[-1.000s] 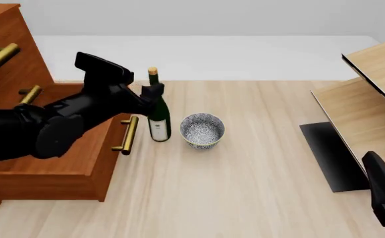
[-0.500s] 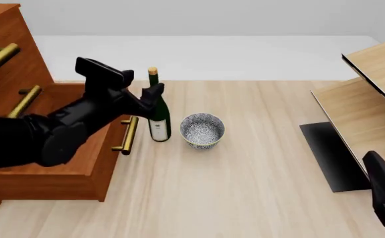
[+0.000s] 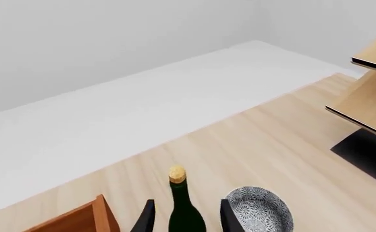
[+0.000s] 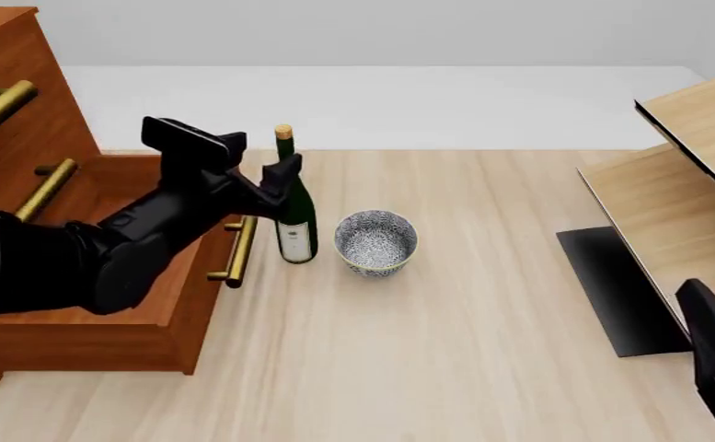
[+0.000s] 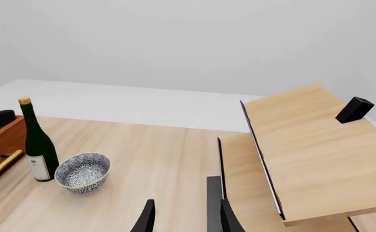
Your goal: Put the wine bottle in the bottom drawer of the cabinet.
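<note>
The dark green wine bottle point(image 4: 294, 219) stands upright on the table, just right of the pulled-out bottom drawer point(image 4: 99, 308) of the reddish-brown cabinet point(image 4: 7, 87). My left gripper point(image 4: 280, 180) is at the bottle's shoulder. In the left wrist view the wine bottle point(image 3: 184, 212) rises between the two fingers point(image 3: 147, 220) with a small gap on each side, so the left gripper point(image 3: 186, 221) is open around it. My right gripper point(image 5: 184, 220) is open and holds nothing, low at the front right of the table.
A speckled grey-blue bowl point(image 4: 375, 241) sits just right of the bottle. The drawer's brass handle point(image 4: 235, 250) is close to the bottle's base. A pale wood shelf unit point(image 4: 683, 180) and a dark mat point(image 4: 615, 290) stand at the right.
The left arm's wrist has shifted slightly while its fingers stay at the bottle's shoulder. The bottle, bowl and right arm have not moved.
</note>
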